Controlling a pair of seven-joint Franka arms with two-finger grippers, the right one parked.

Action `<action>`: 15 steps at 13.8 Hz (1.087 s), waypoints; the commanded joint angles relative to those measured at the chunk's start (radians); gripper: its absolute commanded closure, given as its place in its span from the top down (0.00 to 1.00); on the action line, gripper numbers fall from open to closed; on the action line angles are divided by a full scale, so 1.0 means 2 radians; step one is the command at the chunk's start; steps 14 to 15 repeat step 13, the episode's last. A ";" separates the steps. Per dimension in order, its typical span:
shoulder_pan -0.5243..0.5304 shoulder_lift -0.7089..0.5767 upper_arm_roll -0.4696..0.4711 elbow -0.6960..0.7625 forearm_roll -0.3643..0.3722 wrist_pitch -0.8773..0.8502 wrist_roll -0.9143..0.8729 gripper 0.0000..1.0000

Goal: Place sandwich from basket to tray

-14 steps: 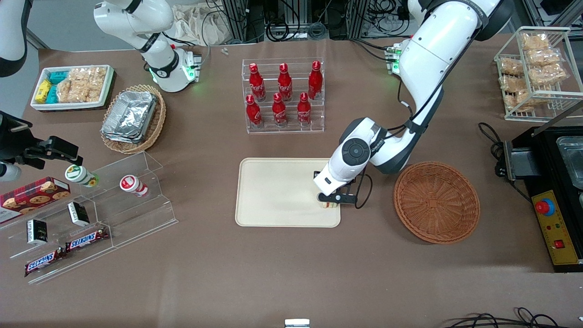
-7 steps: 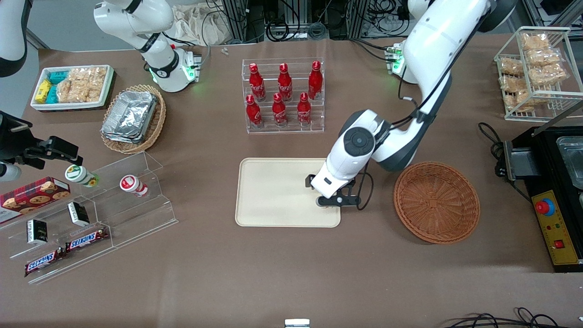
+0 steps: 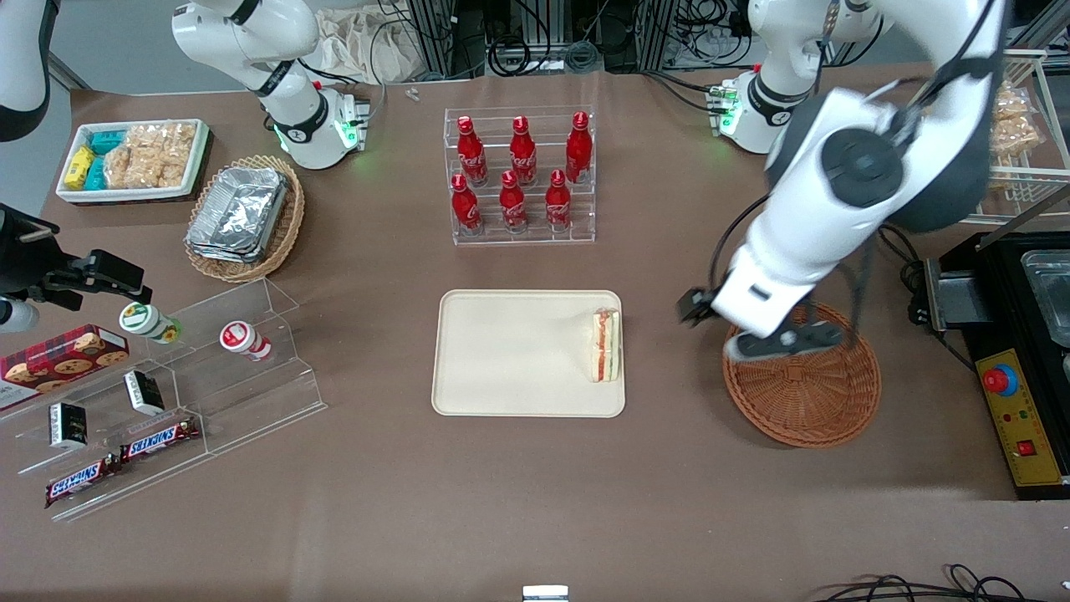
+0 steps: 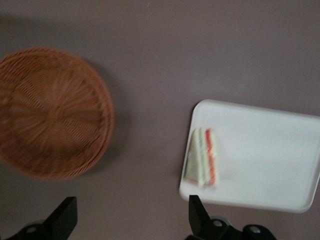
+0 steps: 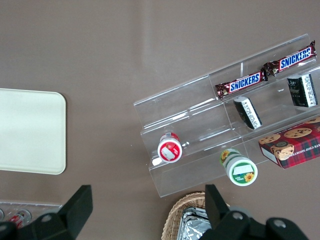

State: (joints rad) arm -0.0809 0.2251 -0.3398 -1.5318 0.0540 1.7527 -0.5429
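The sandwich (image 3: 605, 344) (image 4: 202, 157), a pale wedge with orange-red and green layers, lies on the cream tray (image 3: 510, 359) (image 4: 270, 150), close to the tray edge that faces the basket. The round reddish-brown wicker basket (image 3: 802, 393) (image 4: 50, 110) stands beside the tray toward the working arm's end, with nothing in it. My gripper (image 3: 786, 343) (image 4: 131, 220) hangs high above the basket's rim on the tray's side. It is open, its fingers (image 4: 65, 220) spread wide with only bare table between them.
A clear rack of red bottles (image 3: 520, 176) stands farther from the camera than the tray. An acrylic snack shelf (image 3: 167, 376), a tan basket with foil containers (image 3: 242, 217) and a white bin (image 3: 129, 159) sit toward the parked arm's end. A black appliance (image 3: 1028, 334) stands beside the basket.
My gripper let go of the sandwich on the tray, then rose and swung away toward the basket. The sandwich, earlier hidden under the hand, now lies in plain sight.
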 commanded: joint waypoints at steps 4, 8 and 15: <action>0.049 -0.110 0.045 -0.013 -0.026 -0.133 0.104 1.00; 0.030 -0.172 0.089 -0.057 -0.031 -0.151 0.138 1.00; 0.030 -0.152 0.089 -0.039 -0.026 -0.148 0.148 1.00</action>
